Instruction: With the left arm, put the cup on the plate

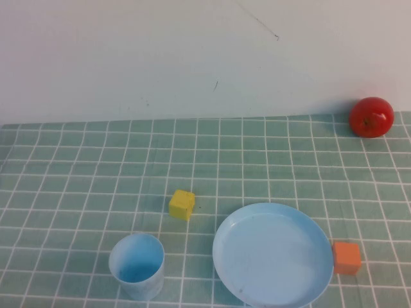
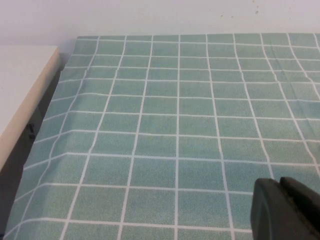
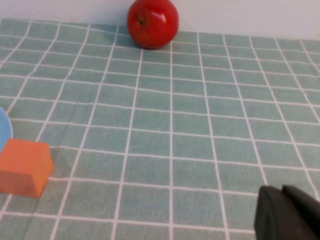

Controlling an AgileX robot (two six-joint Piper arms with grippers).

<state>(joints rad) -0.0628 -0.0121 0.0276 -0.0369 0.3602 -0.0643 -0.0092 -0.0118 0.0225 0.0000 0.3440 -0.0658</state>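
Nothing is done yet: the cup (image 1: 137,265) stands upright on the counter (image 1: 77,173), beside the plate (image 1: 273,255), untouched. Left claw (image 2: 286,210) and right claw (image 3: 287,214) hover closed above bare cloth, away from it

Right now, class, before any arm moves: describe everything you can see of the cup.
The cup is a small, light blue tumbler without a handle; it looks like plastic and is a deeper blue inside. It stands upright, mouth open, apparently empty, on the green checked cloth at the near left. It is left of the plate, with a gap between them, and in front of the yellow block. Nothing touches it; in the high view neither hand appears near it.
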